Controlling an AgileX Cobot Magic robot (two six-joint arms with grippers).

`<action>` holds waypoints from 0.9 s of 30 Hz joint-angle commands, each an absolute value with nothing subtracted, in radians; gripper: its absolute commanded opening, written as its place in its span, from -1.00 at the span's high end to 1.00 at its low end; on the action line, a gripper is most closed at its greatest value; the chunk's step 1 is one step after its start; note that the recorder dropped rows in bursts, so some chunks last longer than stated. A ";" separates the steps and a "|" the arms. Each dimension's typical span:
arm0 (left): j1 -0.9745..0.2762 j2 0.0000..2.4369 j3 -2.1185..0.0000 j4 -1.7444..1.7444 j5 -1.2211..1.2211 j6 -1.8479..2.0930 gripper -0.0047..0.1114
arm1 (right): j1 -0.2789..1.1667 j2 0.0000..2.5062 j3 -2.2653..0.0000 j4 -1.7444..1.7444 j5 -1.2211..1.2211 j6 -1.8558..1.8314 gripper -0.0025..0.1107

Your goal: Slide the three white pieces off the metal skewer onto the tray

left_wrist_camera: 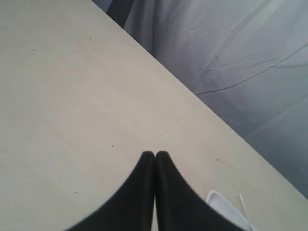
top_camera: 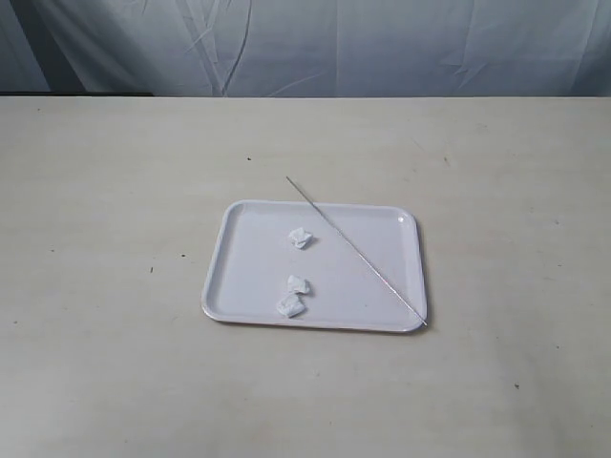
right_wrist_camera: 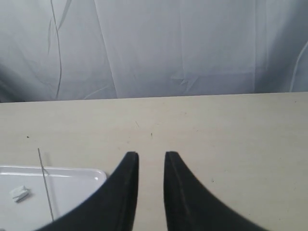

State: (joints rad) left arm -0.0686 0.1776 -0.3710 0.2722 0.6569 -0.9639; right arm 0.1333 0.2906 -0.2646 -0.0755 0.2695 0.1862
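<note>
The white tray (top_camera: 250,286) lies in the middle of the table. Three white pieces rest loose on it: one (top_camera: 301,238) toward the far side, two (top_camera: 298,284) (top_camera: 290,305) close together near the front rim. The metal skewer (top_camera: 355,251) lies bare and slanted across the tray's right half, its far tip past the back rim. Neither arm shows in the exterior view. My left gripper (left_wrist_camera: 155,153) is shut and empty over bare table, with a tray corner (left_wrist_camera: 219,199) beside it. My right gripper (right_wrist_camera: 151,154) is open and empty; the tray (right_wrist_camera: 72,180), skewer (right_wrist_camera: 45,185) and one piece (right_wrist_camera: 20,193) lie beside it.
The pale table (top_camera: 115,191) spreads out on all sides of the tray. A grey cloth backdrop (top_camera: 382,43) hangs behind the table's far edge.
</note>
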 commanded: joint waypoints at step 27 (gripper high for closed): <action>-0.032 0.006 -0.016 0.211 0.466 -0.965 0.92 | -0.070 0.000 0.000 -0.033 0.300 0.184 0.62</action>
